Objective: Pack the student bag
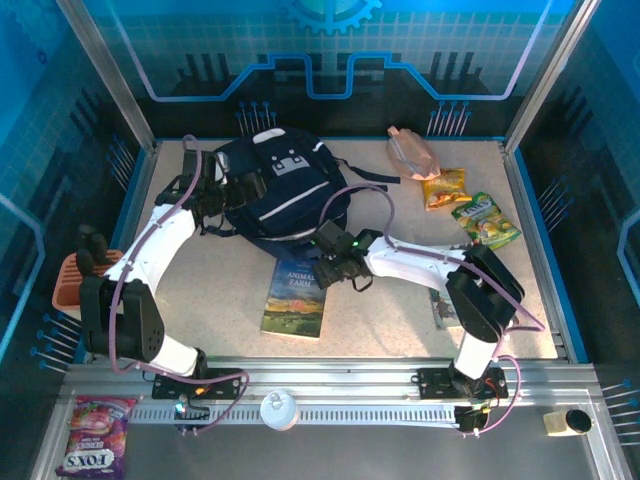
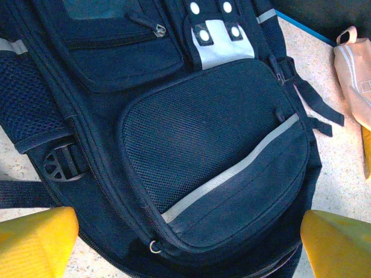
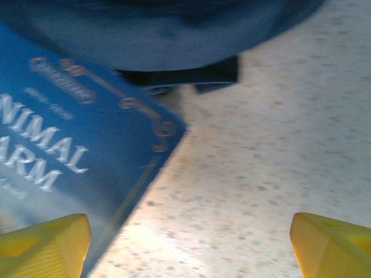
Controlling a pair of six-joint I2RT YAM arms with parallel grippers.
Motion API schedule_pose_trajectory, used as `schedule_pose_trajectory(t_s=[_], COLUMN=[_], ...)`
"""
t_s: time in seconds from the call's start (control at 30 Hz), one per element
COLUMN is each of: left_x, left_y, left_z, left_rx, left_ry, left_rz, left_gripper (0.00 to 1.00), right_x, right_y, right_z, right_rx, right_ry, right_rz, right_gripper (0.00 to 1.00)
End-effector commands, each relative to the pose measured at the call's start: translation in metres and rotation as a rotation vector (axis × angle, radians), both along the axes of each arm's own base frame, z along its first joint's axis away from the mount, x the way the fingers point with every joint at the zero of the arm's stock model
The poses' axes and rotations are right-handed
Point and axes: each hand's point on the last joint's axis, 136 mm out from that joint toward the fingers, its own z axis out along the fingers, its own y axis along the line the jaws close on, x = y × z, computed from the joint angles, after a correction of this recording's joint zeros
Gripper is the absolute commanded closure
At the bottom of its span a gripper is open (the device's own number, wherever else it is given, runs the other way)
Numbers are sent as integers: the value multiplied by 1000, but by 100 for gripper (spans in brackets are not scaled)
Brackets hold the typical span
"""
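Observation:
The student bag [image 1: 282, 188] is a dark navy backpack with grey-white trim, lying flat at the back middle of the table. My left gripper [image 1: 228, 192] hovers at its left side, open. In the left wrist view its yellow fingertips [image 2: 35, 243] straddle the bag's mesh front pocket [image 2: 208, 145], with nothing held between them. My right gripper [image 1: 336, 263] is open just below the bag, by the upper right corner of a blue "Animal Farm" book [image 1: 297, 297]. The right wrist view shows the book's corner [image 3: 69, 156], the bag's edge [image 3: 156, 35] and bare table between the fingertips [image 3: 333, 246].
A pink pouch [image 1: 412, 150] and two snack packets [image 1: 445, 188] [image 1: 487, 220] lie at the back right. A flat item [image 1: 443, 310] lies partly under my right arm. An orange holder [image 1: 75, 282] sits at the left edge. A candy bag [image 1: 95, 450] lies on the front rail.

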Motion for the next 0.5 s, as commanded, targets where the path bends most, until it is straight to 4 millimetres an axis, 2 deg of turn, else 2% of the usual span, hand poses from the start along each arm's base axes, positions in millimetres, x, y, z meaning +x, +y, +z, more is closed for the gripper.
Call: schedule_pose_trajectory(t_s=[0.0,0.17,0.23,0.3,0.47], left_x=[-1,-2,-2,-2,0], left_y=[-7,-7,-7,-7,-10], left_z=[-1,-1,-2,-3,-4], left_rx=[-35,-31,-31,-31,-40], left_ry=[8,8,12,12,17], left_rz=[-7,-9,-10,-13,-23], left_gripper=[1,1,1,1,1], right_x=[-8,-13,-17,-17,-19], right_y=[23,34,31,20,-22], right_z=[-11,-24,-31,-36,-45], right_rx=[12,-45,-90,-134,-197], right_ry=[67,91,105,106,119], right_rz=[12,41,41,22,-45], right_gripper=[10,10,10,10,11])
